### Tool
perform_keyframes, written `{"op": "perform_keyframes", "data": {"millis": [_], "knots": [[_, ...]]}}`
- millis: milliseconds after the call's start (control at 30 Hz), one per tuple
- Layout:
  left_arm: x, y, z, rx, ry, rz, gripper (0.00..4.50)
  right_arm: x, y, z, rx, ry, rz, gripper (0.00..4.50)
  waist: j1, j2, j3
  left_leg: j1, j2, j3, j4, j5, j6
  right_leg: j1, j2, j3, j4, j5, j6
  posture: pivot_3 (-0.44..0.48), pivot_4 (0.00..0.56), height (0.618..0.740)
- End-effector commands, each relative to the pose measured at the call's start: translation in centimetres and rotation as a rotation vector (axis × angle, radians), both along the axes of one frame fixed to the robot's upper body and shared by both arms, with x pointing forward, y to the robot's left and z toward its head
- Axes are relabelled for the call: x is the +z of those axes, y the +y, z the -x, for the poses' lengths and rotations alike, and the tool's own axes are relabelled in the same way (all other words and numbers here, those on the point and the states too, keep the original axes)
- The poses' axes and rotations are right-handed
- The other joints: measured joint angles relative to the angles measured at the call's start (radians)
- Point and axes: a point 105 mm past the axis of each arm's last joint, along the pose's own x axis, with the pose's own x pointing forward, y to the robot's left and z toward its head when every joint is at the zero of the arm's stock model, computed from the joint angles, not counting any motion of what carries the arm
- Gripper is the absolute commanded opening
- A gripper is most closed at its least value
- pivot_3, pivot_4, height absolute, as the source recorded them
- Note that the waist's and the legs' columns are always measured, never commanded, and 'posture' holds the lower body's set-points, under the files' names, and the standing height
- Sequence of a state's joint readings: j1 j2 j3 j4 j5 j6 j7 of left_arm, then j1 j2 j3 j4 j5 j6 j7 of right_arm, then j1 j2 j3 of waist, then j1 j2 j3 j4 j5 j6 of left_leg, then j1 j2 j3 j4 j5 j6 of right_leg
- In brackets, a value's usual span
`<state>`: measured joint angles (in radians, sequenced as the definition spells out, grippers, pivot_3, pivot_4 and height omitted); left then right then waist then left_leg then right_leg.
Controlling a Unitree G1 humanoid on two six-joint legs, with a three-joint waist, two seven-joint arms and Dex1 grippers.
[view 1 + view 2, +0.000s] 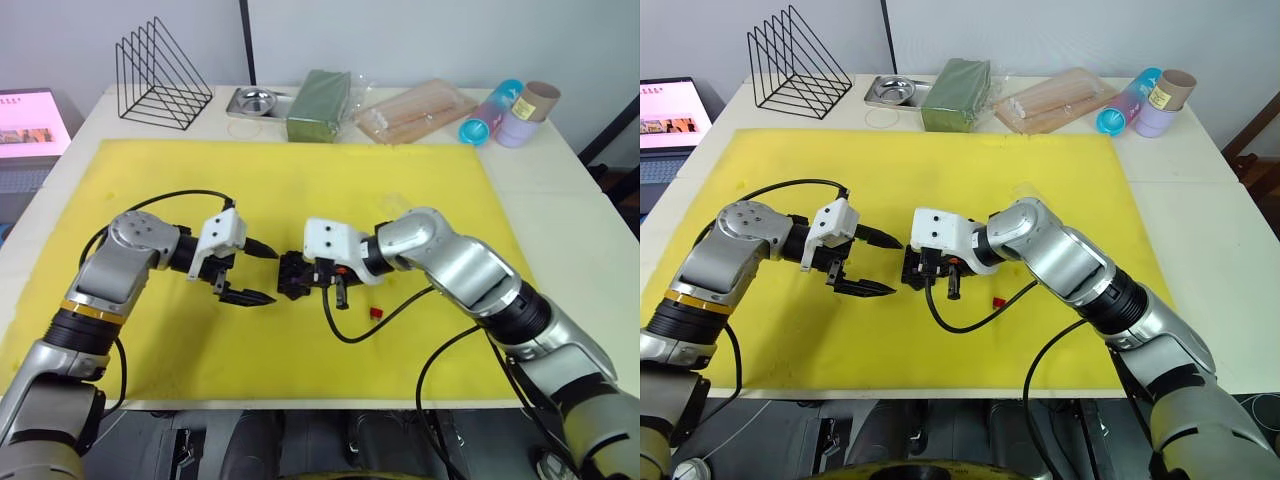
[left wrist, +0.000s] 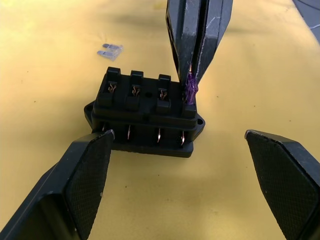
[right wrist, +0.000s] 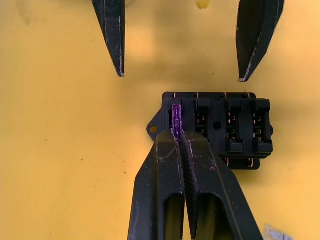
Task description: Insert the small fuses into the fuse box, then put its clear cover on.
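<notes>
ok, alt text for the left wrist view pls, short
The right gripper, shut on a purple fuse, presses it into an end slot of the black fuse box on the yellow mat. The left gripper's open fingers flank the box, and a pale clear fuse lies beyond it.

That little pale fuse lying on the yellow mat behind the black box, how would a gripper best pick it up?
The pale fuse lies flat on the yellow mat, clear of the fuse box. Probably best to come straight down from above and pinch the plastic body across its narrow sides, leaving the two metal blades free for the slot.
</notes>
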<state>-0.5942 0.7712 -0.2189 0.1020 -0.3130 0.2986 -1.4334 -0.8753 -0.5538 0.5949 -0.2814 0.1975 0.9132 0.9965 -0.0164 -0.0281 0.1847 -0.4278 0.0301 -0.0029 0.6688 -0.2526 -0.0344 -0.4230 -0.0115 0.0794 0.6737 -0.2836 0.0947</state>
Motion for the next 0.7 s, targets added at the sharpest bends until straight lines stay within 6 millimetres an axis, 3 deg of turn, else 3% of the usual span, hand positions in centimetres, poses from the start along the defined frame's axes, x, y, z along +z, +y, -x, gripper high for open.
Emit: {"op": "perform_keyframes", "data": {"millis": [33, 267, 500, 700], "knots": [[1.1, -0.4, 0.2, -0.019, -0.046, 0.022, 4.45, 0.4, 0.2, -0.2, -0.001, -0.028, 0.014, 0.0, 0.0, 0.0, 0.0, 0.0, 0.0, 0.0, 0.0, 0.0, 0.0, 0.0, 0.0, 0.0, 0.0, 0.0, 0.0, 0.0, 0.15, 0.74], [1.1, -0.5, 0.2, -0.016, -0.047, 0.027, 4.45, -0.7, 0.5, -0.4, 0.008, -0.031, 0.056, 0.0, -0.002, 0.0, 0.0, 0.0, 0.0, 0.0, 0.0, 0.0, 0.0, 0.0, 0.0, 0.0, 0.0, 0.0, 0.0, 0.0, 0.15, 0.74], [1.0, -0.5, 0.2, -0.009, -0.049, 0.029, 4.45, -0.2, 0.2, -0.6, 0.013, -0.036, 0.058, 0.0, -0.003, 0.0, 0.0, 0.001, 0.0, 0.0, 0.0, 0.0, 0.0, 0.0, 0.0, 0.0, 0.001, 0.0, 0.0, 0.0, 0.15, 0.74], [1.0, -0.4, 0.2, -0.007, -0.05, 0.03, 4.5, 0.8, 0.2, -0.3, 0.013, -0.008, 0.006, 1.66, -0.001, 0.0, 0.0, 0.001, 0.0, 0.0, 0.0, 0.0, 0.0, 0.0, 0.0, 0.0, 0.001, 0.0, 0.0, 0.0, 0.15, 0.74]]}}
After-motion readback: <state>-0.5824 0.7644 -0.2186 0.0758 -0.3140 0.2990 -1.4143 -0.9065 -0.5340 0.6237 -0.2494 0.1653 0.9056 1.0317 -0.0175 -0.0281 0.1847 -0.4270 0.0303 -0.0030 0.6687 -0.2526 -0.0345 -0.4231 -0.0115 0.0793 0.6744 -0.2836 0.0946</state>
